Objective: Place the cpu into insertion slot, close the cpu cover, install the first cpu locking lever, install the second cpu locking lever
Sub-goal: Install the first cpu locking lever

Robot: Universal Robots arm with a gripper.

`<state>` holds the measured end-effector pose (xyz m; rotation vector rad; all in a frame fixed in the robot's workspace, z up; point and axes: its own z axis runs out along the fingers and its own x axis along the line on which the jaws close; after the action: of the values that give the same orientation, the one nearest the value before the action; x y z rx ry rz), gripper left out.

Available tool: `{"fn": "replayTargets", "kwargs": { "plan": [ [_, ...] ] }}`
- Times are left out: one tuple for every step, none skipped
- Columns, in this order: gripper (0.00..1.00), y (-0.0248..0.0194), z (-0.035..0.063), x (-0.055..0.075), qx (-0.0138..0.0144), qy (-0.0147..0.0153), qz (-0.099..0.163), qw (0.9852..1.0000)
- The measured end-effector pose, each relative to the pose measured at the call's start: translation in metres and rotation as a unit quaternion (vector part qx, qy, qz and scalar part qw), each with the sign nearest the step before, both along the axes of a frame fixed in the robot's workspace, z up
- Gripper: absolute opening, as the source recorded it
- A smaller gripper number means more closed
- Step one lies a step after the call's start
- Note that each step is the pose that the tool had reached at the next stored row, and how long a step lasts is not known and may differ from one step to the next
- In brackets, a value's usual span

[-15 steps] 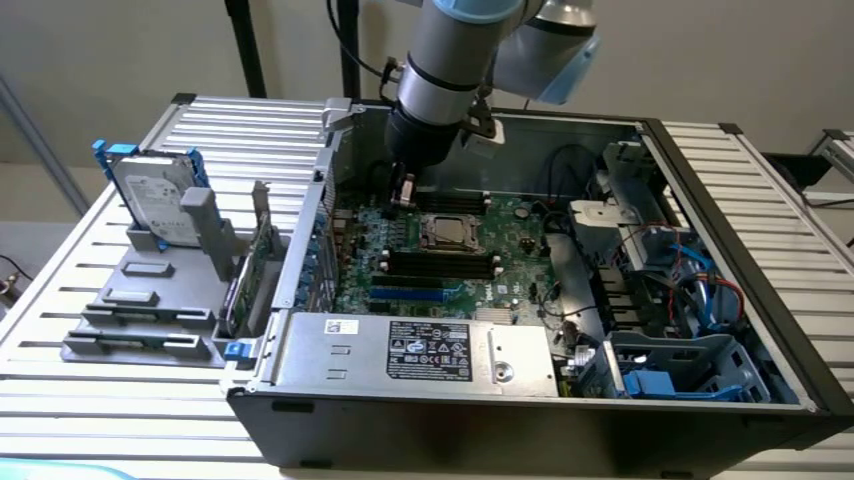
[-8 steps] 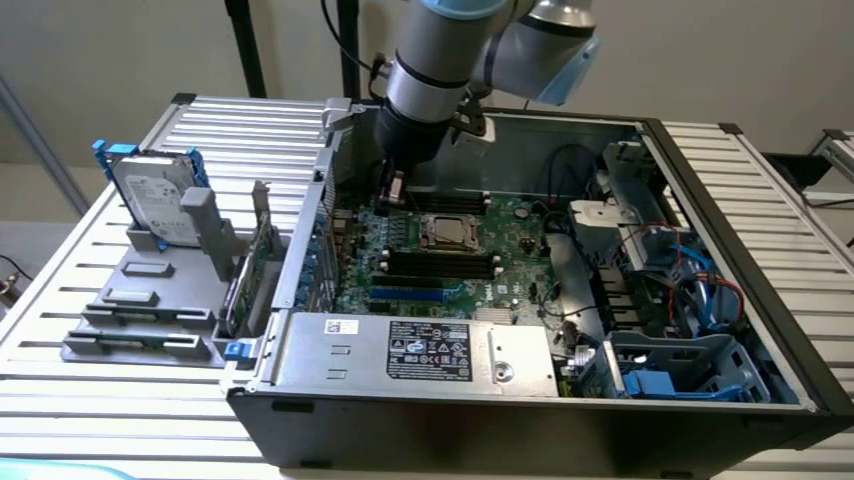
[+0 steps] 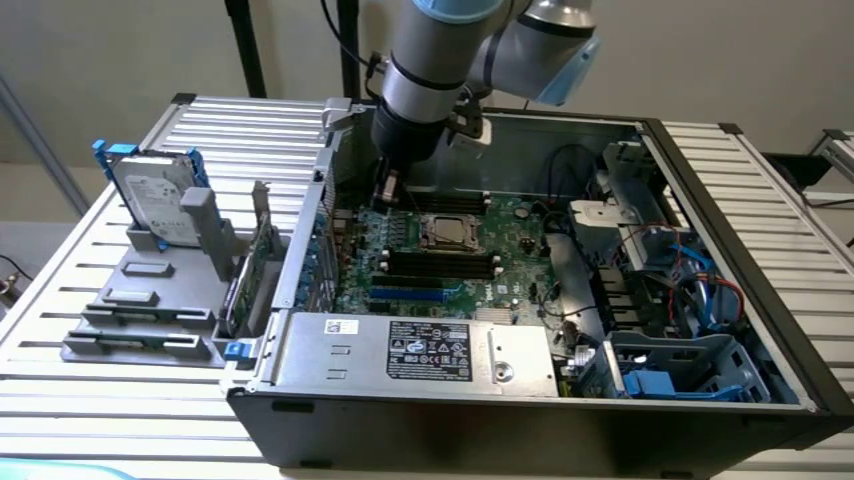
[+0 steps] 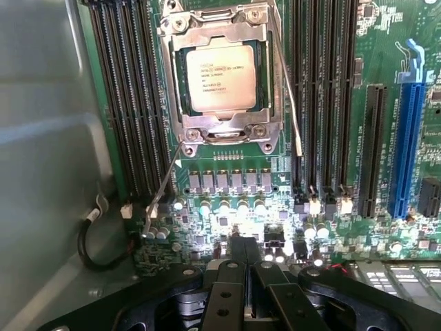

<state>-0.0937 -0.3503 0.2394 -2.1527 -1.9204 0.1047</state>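
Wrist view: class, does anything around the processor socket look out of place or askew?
Yes. The cpu sits under the cpu cover, but two thin wire levers stick out from it: one slants toward the memory slots, the other bows alongside. Both look unlatched.

The room right above the chip [image 4: 222,72] is open from the top. Long black slots [image 4: 131,96] lie close on both sides of it. Two thin wire levers [image 4: 289,103] stick out by its frame. A grey metal wall [image 4: 48,172] is near. A big metal box [image 3: 334,345] blocks the front of the case, and cables [image 3: 701,285] crowd the exterior view's right.
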Motion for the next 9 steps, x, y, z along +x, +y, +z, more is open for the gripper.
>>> {"fn": "replayTargets", "kwargs": {
  "plan": [
    [0.11, 0.0, 0.0, -0.0003, 0.0026, 0.0, -0.005, 1.0],
    [0.11, 0.0, 0.0001, -0.0006, 0.0057, 0.0, -0.009, 0.9999],
    [0.11, 0.0, 0.0002, -0.001, 0.0093, 0.0, -0.014, 0.9999],
    [0.11, 0.0, 0.0002, -0.0013, 0.013, 0.0001, -0.018, 0.9998],
    [0.11, 0.0, 0.0003, -0.0016, 0.0167, 0.0, -0.022, 0.9996],
    [0.11, 0.0, 0.0004, -0.0021, 0.0206, 0.0001, -0.026, 0.9995],
    [0.11, 0.0, 0.0004, -0.0024, 0.0242, 0.0001, -0.03, 0.9993],
    [0.11, 0.0, 0.0005, -0.0026, 0.0272, 0.0, -0.035, 0.999],
    [0.11, 0.0, 0.0005, -0.0029, 0.0297, 0.0, -0.04, 0.9988]
  ]
}}
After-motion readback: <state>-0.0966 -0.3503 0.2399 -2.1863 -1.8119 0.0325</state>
